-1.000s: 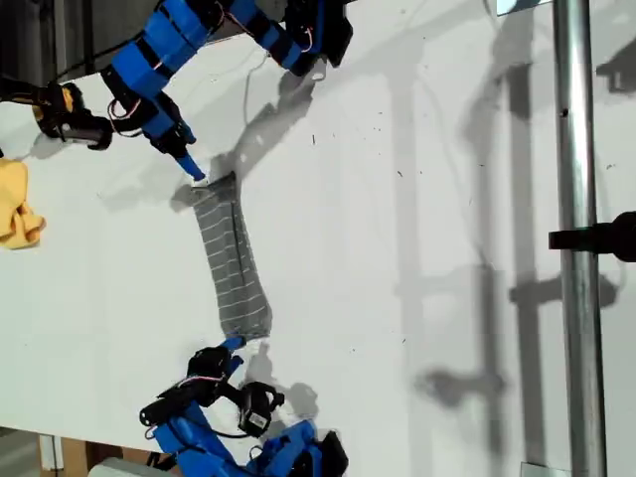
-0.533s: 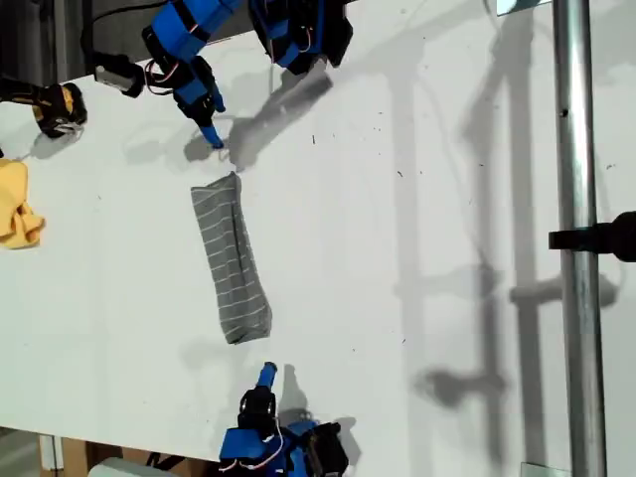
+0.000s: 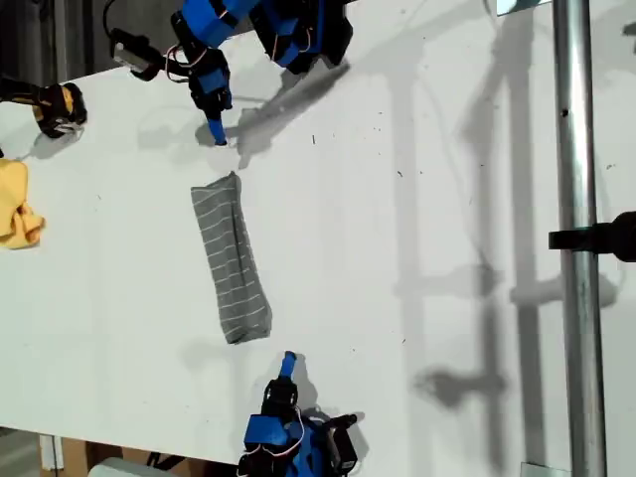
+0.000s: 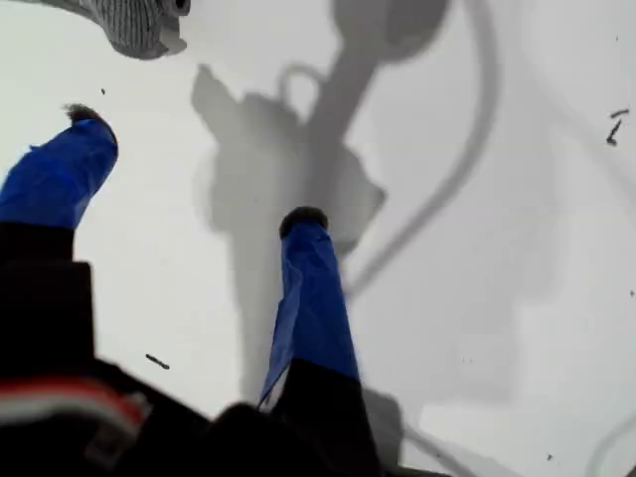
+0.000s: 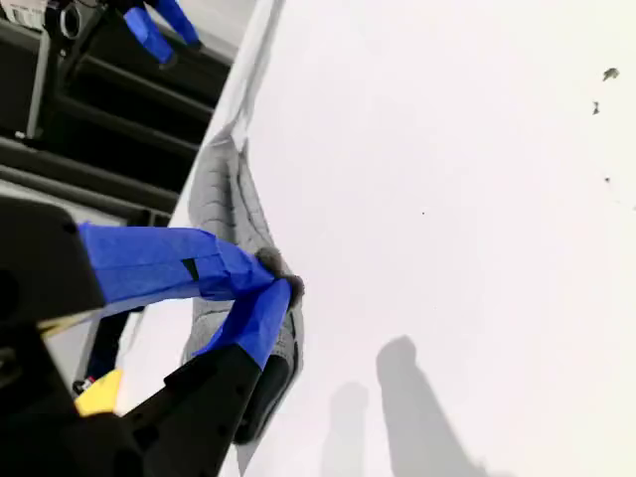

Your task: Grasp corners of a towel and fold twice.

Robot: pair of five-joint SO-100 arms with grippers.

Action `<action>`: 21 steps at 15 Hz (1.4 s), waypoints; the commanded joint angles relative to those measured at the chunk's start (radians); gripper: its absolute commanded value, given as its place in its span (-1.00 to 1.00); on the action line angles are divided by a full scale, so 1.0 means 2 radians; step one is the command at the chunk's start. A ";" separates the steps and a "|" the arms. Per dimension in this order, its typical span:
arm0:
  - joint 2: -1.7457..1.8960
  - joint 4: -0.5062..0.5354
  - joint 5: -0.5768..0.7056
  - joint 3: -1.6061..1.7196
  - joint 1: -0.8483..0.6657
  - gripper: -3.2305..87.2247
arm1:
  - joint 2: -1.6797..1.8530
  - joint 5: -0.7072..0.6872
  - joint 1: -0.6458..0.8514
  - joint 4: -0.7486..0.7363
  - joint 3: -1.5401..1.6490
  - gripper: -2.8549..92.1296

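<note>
The towel (image 3: pixel 231 258), grey with thin white stripes, lies folded into a narrow strip on the white table (image 3: pixel 417 199). My first gripper (image 3: pixel 218 134) hangs open just beyond the strip's upper end in the exterior view, touching nothing. Its wrist view shows the spread fingers (image 4: pixel 196 169) and one rounded end of the towel (image 4: pixel 134 25) a little ahead. My second gripper (image 3: pixel 288 360) is shut on nothing, just past the strip's lower end. From its closed tips (image 5: pixel 278 286) the towel (image 5: pixel 224 194) runs away lengthwise, with my first gripper (image 5: pixel 164 25) far beyond. The corners lie free at both ends.
A small yellow cloth (image 3: pixel 18 214) lies at the exterior view's left edge, and a black-and-yellow object (image 3: pixel 55 107) sits above it. A metal pole (image 3: pixel 576 238) with a black clamp (image 3: pixel 606 238) runs down the exterior view's right side.
Both grippers have drawn back from the towel's two ends, the first toward the exterior view's top and the second toward its right. The folded towel has stayed in place.
</note>
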 commanded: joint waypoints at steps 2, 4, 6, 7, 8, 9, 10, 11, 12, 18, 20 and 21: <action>0.003 -0.010 0.003 0.004 0.008 -0.97 | -0.184 -0.059 -0.030 -0.045 -0.173 -0.13; 0.003 -0.010 0.002 0.004 0.009 -0.97 | -0.298 -0.094 -0.043 -0.043 -0.287 -0.10; 0.003 -0.009 0.002 0.004 0.009 -0.97 | -0.400 -0.110 -0.055 -0.038 -0.380 -0.09; 0.003 -0.009 0.002 0.004 0.009 -0.97 | -0.448 -0.113 -0.063 -0.038 -0.423 -0.10; 0.003 -0.009 0.002 0.004 0.009 -0.97 | -0.492 -0.117 -0.071 -0.038 -0.462 -0.10; 0.003 -0.008 0.002 0.004 0.009 -0.97 | -0.530 -0.117 -0.077 -0.037 -0.494 -0.10; 0.003 -0.008 0.002 0.004 0.009 -0.97 | -0.560 -0.117 -0.084 -0.037 -0.519 -0.10; 0.003 -0.008 0.001 0.004 0.009 -0.97 | -0.584 -0.115 -0.090 -0.036 -0.543 -0.10; 0.003 -0.008 0.001 0.004 0.009 -0.97 | -0.602 -0.114 -0.096 -0.035 -0.561 -0.10; 0.003 -0.003 -0.007 0.005 0.005 -0.96 | -0.748 -0.114 -0.143 0.041 -0.720 -0.16; 0.003 -0.002 -0.009 0.005 0.005 -0.96 | -0.748 -0.096 -0.138 0.045 -0.721 -0.79; 0.003 -0.002 -0.010 0.005 0.004 -0.96 | -0.747 -0.091 -0.133 0.047 -0.717 -0.91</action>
